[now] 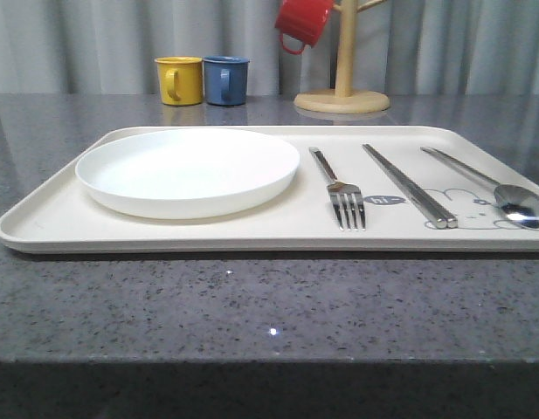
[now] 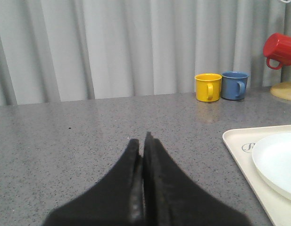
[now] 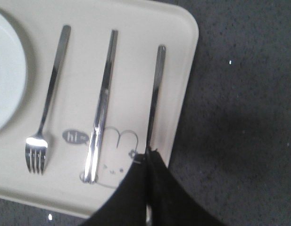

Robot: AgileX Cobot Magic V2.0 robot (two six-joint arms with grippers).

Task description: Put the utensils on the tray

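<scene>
Front view, left to right: I logged the plate (image 1: 188, 170) at the tray's (image 1: 42, 223) left, then fork (image 1: 340, 190), chopsticks (image 1: 409, 186) and spoon (image 1: 496, 189) at centre-right. Yellow mug (image 1: 179, 79), blue mug (image 1: 226, 79) and red mug (image 1: 303, 23) on its wooden stand (image 1: 342, 99) sat along the upper frame. Left gripper (image 2: 143, 143) was closed, empty, over bare counter (image 2: 65, 136). Right gripper (image 3: 151, 154) was closed above the spoon's bowl, hiding it.

A staged tabletop test setup: grey speckled counter (image 1: 252, 314), plain grey curtain (image 2: 117, 47) behind, wooden mug tree (image 1: 343, 87).
</scene>
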